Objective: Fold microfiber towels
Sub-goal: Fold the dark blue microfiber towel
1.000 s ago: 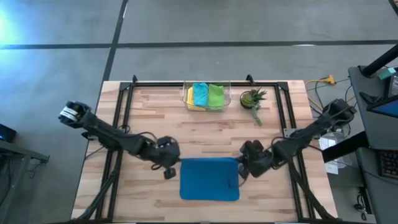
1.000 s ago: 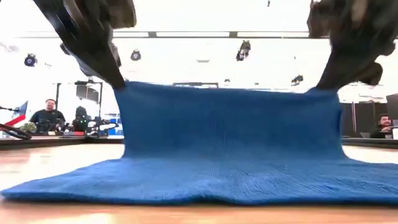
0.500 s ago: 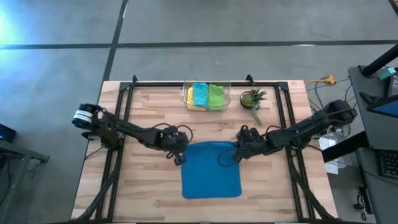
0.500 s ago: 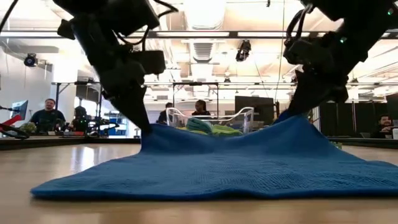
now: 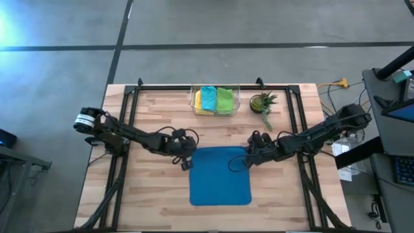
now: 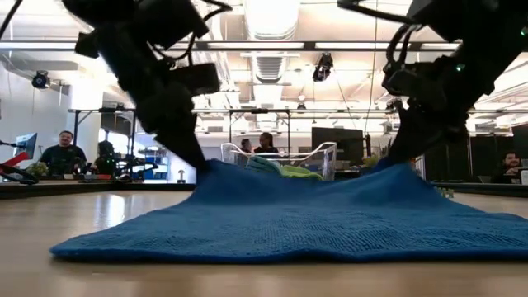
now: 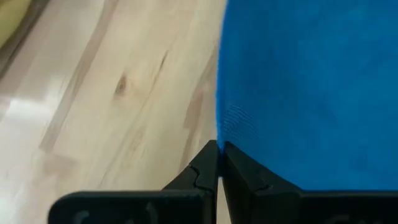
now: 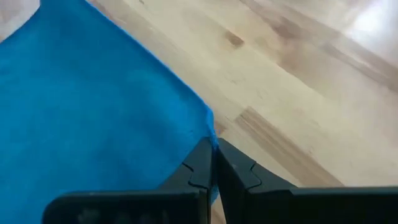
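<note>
While both grippers pinch the blue towel [image 5: 220, 176], clear bin [image 5: 194, 98] holds folded towels [image 5: 216, 99].

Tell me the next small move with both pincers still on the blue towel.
Probably lower both corners onto the table and release: the left pincer and right pincer pinch the blue towel's far corners slightly raised, while the rest lies spread flat.

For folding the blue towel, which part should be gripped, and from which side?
Probably the two far corners, from above. The blue towel lies spread on the table, and only there its edge is lifted. The left gripper and the right gripper each pinch one of those corners.
</note>
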Controlling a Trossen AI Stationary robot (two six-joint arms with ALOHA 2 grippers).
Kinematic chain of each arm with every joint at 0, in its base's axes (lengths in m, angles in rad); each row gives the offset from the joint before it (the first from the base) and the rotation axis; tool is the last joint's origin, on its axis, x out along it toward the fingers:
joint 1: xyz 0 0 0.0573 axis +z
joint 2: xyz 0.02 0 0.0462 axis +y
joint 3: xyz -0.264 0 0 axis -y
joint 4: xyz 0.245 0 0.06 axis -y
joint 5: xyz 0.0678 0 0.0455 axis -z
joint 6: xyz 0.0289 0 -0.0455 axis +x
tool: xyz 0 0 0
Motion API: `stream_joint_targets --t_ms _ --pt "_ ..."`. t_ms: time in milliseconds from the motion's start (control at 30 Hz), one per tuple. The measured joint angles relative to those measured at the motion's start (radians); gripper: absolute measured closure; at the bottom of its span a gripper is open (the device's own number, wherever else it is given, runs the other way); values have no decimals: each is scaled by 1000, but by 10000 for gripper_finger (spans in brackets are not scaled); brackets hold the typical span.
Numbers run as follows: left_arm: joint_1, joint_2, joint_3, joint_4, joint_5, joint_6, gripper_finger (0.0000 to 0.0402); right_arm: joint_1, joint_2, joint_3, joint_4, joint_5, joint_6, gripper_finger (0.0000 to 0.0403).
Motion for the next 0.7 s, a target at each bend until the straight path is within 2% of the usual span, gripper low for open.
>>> stream_joint_targets --t_ms 167,300,433,600,633,700 --pt "2 0 -39 0 -20 -26 402 -3 0 -28 3 -19 68 383" --pt "9 0 -48 1 -45 -26 388 -6 0 -43 -2 -28 120 345" --pt "28 0 -49 5 -55 -27 347 -22 0 -46 -5 -26 140 289" --pt "51 -18 -49 -3 -88 -29 272 -25 -44 -46 -3 -20 85 229" --pt "53 -23 -49 -7 -70 -30 257 -17 -64 -46 -1 -30 51 220" --pt "55 -37 -49 -3 29 -38 231 8 -108 -46 12 -85 -35 209"
